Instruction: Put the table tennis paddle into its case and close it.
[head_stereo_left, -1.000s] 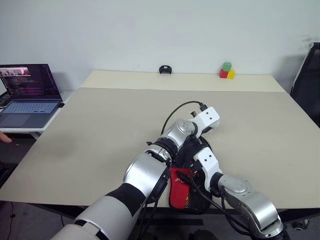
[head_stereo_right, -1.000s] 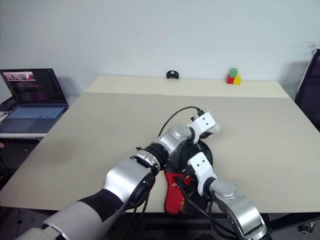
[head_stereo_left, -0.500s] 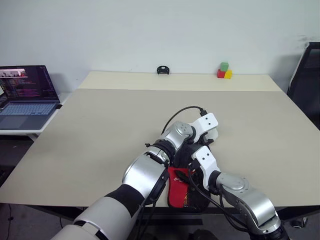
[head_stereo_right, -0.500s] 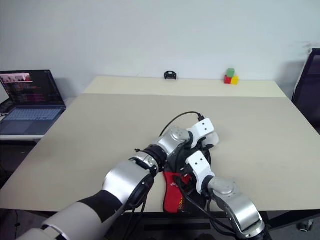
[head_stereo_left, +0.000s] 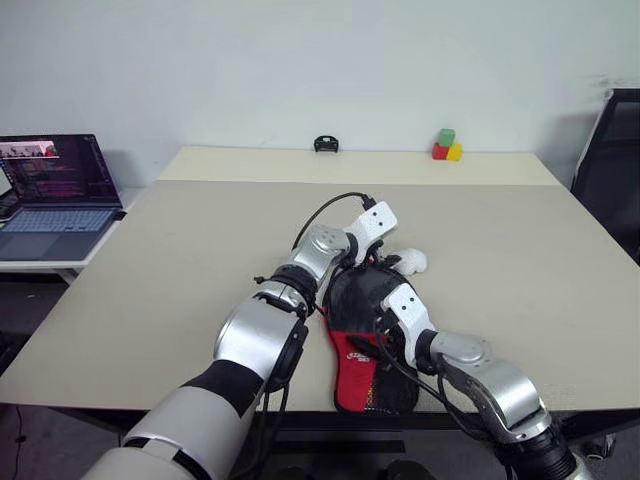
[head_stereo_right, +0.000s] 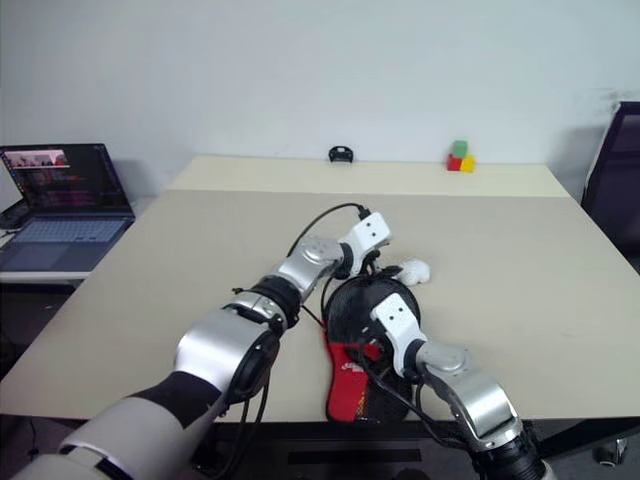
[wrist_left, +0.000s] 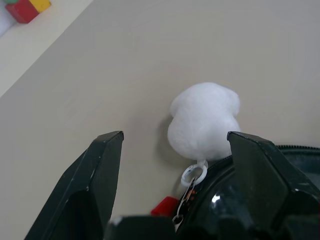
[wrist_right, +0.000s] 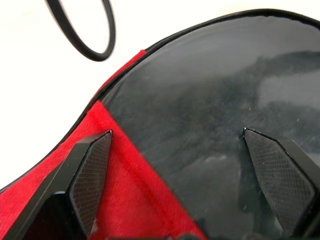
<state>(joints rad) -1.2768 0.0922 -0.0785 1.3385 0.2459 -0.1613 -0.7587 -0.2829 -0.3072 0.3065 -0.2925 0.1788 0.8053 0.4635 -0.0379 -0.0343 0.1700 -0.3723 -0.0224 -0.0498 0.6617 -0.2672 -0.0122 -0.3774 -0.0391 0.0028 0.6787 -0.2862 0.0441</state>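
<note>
Black fabric with a red panel marks the case (head_stereo_left: 365, 345), which lies at the lower centre of the head views, at the near edge of the beige table (head_stereo_left: 180, 260), its round end pointing up the frame and its red end toward the bottom. The right wrist view shows the glossy black outer face of the case meeting its red panel (wrist_right: 125, 170), with the case's dark edge curving around it; the paddle cannot be made out. The left gripper (wrist_left: 175, 165) hovers just above and left of the case's round end, its two black fingers (wrist_left: 97, 182) spread apart and grasping nothing. Between those fingers, in the left wrist view, sits a fluffy white pompom (wrist_left: 204, 120) on the table, joined by a small ring (wrist_left: 194, 175) to the case's zipper edge; in the head views the pompom appears just right of the left gripper. The right gripper (wrist_right: 182, 175) is poised over the case at lower centre right, its fingers (wrist_right: 92, 175) standing wide over its outer face and clamping nothing. A laptop (head_stereo_left: 50, 195) with a lit screen occupies the left edge of the frame. Coloured blocks (head_stereo_left: 446, 146) and a small black object (head_stereo_left: 325, 144) stand along the table's far edge, at upper centre.
</note>
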